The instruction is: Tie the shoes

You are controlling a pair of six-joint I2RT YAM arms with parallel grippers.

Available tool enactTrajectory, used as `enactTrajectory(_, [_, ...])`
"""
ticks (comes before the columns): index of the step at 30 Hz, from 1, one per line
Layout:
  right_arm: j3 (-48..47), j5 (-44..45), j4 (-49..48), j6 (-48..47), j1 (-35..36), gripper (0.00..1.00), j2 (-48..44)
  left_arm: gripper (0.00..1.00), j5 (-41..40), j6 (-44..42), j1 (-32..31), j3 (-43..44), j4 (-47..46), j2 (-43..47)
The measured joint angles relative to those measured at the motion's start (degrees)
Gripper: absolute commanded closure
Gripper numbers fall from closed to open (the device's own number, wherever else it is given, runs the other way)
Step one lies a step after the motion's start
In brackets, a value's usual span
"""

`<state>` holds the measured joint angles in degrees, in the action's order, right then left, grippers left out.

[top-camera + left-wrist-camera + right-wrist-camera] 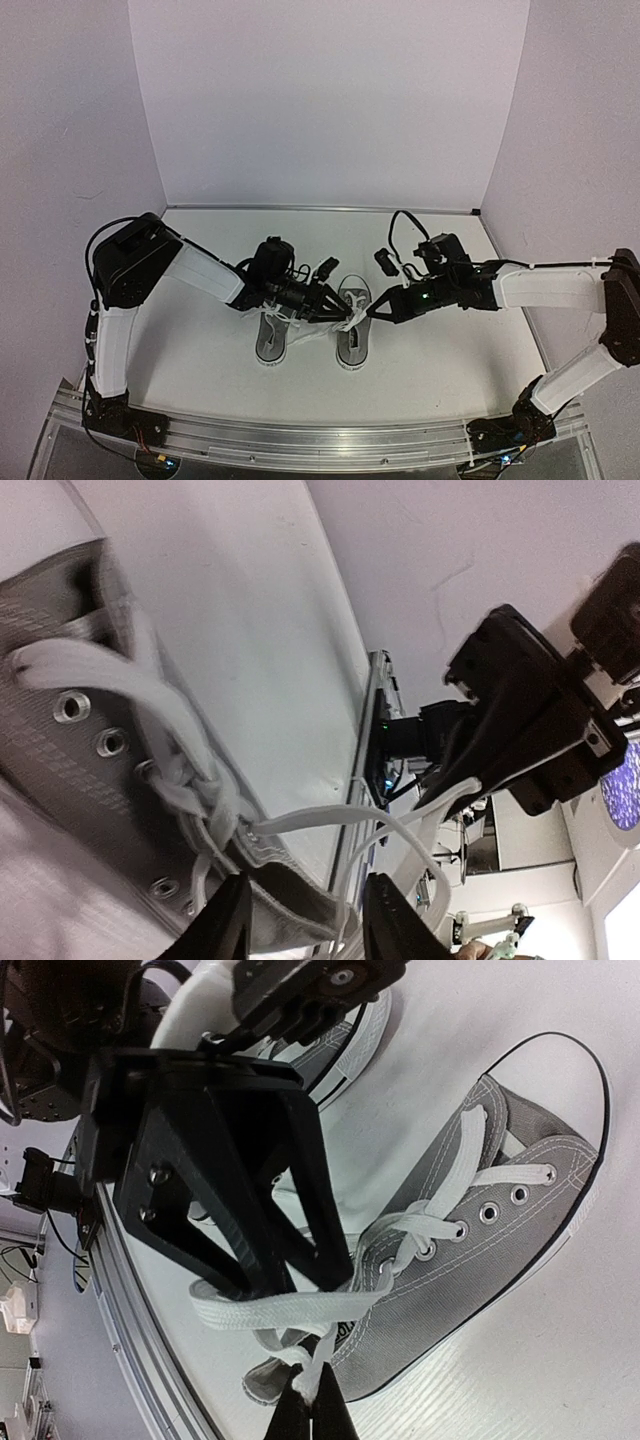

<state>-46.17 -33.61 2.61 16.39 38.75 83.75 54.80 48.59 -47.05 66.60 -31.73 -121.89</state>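
Two small grey sneakers with white laces stand side by side mid-table, the left shoe (272, 338) and the right shoe (353, 330). My left gripper (338, 311) is open over the right shoe's (70, 730) lace area. Its spread fingers (228, 920) have loose white lace strands (330, 815) running between them. My right gripper (374, 311) is shut on a lace end (318, 1365) of the right shoe (490, 1250), pinching it just beside the shoe's middle. A flat lace loop (270, 1310) lies across the left gripper's fingers (300, 1190).
The other shoe (345, 1045) lies just behind the left gripper in the right wrist view. An aluminium rail (320, 440) runs along the near table edge. White walls close the back and both sides.
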Motion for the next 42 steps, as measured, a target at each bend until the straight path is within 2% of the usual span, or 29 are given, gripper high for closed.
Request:
enactTrajectory(3, [0.0,0.49,0.05,0.02,-0.31,1.0,-0.57,0.52,-1.79,-3.6,1.78,-0.4,6.02,1.33])
enactTrajectory(7, [0.02,1.27,0.13,0.04,-0.71,1.0,-1.82,0.49,-6.49,-11.56,3.58,0.18,18.35,5.72])
enactTrajectory(14, [0.02,2.81,1.25,0.04,-1.17,1.0,-4.12,0.52,-18.68,-30.02,5.38,3.97,39.38,14.59])
enactTrajectory(17, [0.02,3.44,1.83,0.02,-1.24,1.0,-4.16,0.53,-25.4,-39.49,3.9,4.09,45.82,18.69])
enactTrajectory(19, [0.02,3.73,2.15,0.02,-1.24,1.0,-4.16,0.54,-29.85,-45.57,0.77,4.19,48.86,20.28])
enactTrajectory(23, [0.02,4.26,2.83,0.0,-1.24,1.0,-4.16,0.56,-35.91,-54.52,-6.52,4.33,53.98,20.03])
enactTrajectory(26, [0.01,4.65,3.27,0.0,-1.24,1.0,-4.16,0.56,-38.66,-59.08,-9.65,4.33,56.94,18.69])
enactTrajectory(36, [0.0,5.1,4.37,0.21,-1.24,1.0,-4.16,0.56,-47.08,-67.15,-10.86,8.86,61.53,8.99])
enactTrajectory(42, [0.0,5.2,4.41,0.28,-1.26,1.0,-4.16,0.62,-49.99,-68.48,-11.29,12.21,62.92,5.23])
